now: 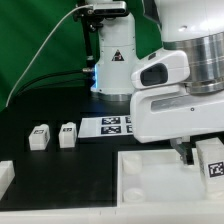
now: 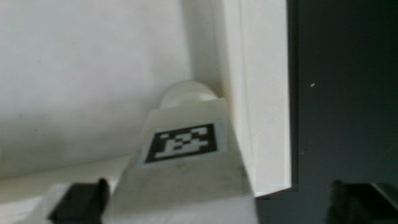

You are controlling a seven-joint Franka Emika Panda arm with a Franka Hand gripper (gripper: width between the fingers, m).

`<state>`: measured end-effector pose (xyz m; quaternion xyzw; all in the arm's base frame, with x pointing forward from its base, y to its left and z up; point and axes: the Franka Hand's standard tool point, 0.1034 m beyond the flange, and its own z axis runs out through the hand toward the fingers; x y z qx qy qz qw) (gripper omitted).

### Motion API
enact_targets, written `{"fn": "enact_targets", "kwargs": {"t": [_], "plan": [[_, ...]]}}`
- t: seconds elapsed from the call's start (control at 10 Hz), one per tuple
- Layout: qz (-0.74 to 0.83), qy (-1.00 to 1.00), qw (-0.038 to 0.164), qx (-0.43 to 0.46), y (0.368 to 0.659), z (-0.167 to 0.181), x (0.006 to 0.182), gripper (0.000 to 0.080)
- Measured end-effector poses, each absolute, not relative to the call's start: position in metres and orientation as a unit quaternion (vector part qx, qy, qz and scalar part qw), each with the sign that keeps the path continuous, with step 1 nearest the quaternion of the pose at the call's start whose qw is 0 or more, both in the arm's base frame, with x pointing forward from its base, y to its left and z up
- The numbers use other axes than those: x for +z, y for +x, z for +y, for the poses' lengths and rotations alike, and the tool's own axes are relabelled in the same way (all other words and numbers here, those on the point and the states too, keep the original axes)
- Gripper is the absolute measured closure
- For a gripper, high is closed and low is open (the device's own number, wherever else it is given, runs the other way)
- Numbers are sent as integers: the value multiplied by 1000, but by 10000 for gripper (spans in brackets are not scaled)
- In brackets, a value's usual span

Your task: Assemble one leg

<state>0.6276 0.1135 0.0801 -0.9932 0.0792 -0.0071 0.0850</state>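
So the leg [image 2: 183, 143] in play is standing upright, tag on its side, in the tray's corner. It's snug against the raised rim, on the near side at the exterior view's right. The gripper [image 2: 222, 200] hangs right over it with its jaws spread wide and nothing held. One finger [image 2: 80, 200] is over the tray floor, and the other is out past the rim over the black table [image 1: 60, 165].

My guess is the step is gripping it there to screw it in. The good part is that closing from this spot would grip just the leg. I'd keep the wrist as it is so both fingers land on the leg's free sides. Then centre on the leg, come straight down and close slowly so it doesn't skid.

A spare leg [image 1: 38, 135] and its twin [image 1: 67, 133] stand at the exterior view's left, well apart from all this. The marker board [image 1: 115, 125] lies just beside them, toward the right.
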Motion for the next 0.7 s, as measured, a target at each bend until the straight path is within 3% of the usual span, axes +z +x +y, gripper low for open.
{"fn": "enact_targets", "kwargs": {"t": [0.1, 0.2, 0.3, 0.7], "plan": [[81, -993, 85, -7, 628, 114, 80, 373], [123, -989, 87, -3, 627, 114, 80, 373], [183, -979, 86, 2, 628, 112, 80, 499], [413, -907, 84, 22, 625, 115, 78, 499]]}}
